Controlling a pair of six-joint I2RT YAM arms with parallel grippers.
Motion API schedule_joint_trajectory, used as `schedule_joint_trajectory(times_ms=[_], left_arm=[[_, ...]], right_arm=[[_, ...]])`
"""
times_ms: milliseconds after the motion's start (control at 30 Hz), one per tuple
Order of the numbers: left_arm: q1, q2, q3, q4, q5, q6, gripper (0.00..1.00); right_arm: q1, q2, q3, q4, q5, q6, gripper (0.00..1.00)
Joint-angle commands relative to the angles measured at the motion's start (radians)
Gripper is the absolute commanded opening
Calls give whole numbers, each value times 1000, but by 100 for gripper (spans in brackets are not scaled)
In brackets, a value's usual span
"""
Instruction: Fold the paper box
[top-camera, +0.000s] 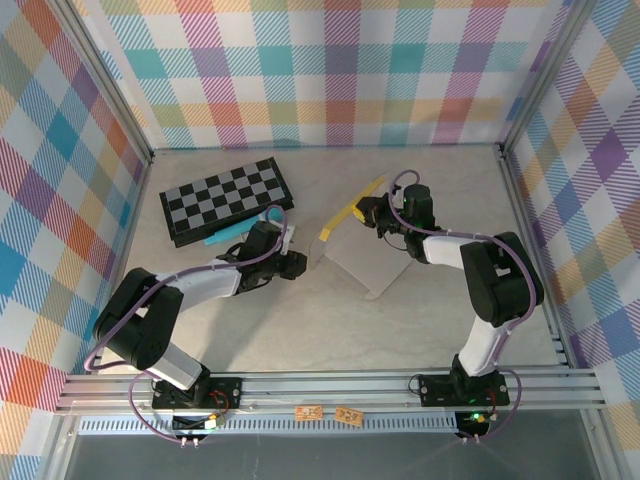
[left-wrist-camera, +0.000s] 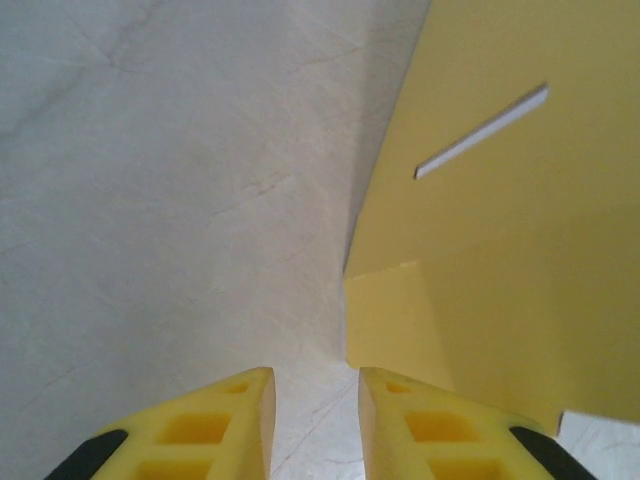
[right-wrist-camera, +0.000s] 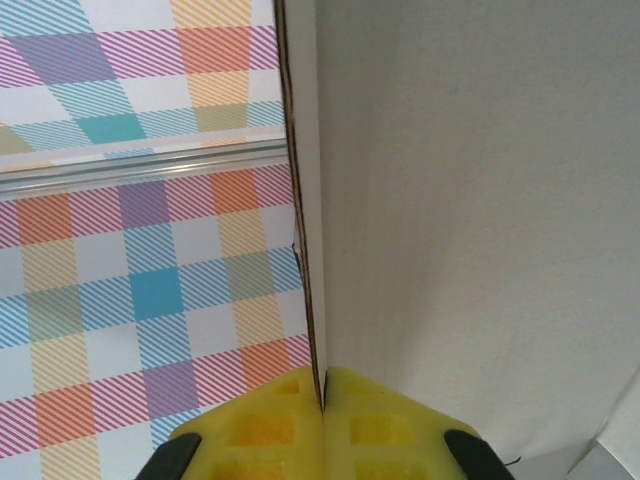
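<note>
Yellow thin cardboard, the die-cut paper box (top-camera: 368, 262), sits just right of centre in the top view. One edge is lifted off the pale marbled table (top-camera: 330, 330), so we see its yellow face along the upper rim and its pale grey underside below.

The right gripper (top-camera: 362, 212) is at that raised yellow edge. In the right wrist view its yellow fingers (right-wrist-camera: 265, 430) are pressed together on the sheet. The sheet runs edge-on up the middle of that frame, its pale face filling the right half.

The left gripper (top-camera: 296, 262) lies low, just left of the sheet's lower left corner; from above we cannot quite tell whether it touches. In the left wrist view its jaws stand a little apart with bare table between them. The yellow cardboard, cut by a narrow slit, takes up the right side of that frame, just beyond the right fingertip.

A black-and-white checkered board (top-camera: 228, 200) lies in the upper left of the top view, with a small teal tube (top-camera: 226, 236) at its lower edge.
</note>
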Motion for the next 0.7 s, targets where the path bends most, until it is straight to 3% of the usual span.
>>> schedule_joint_trajectory(times_ms=[0,667], left_arm=[[-31,4,-15,91,33,68,31],[-99,105,33,252,-61,80,41]], right_arm=[[6,50,-14,-162,-9,-20,0],[20,57,4,-156,-9,5,0]])
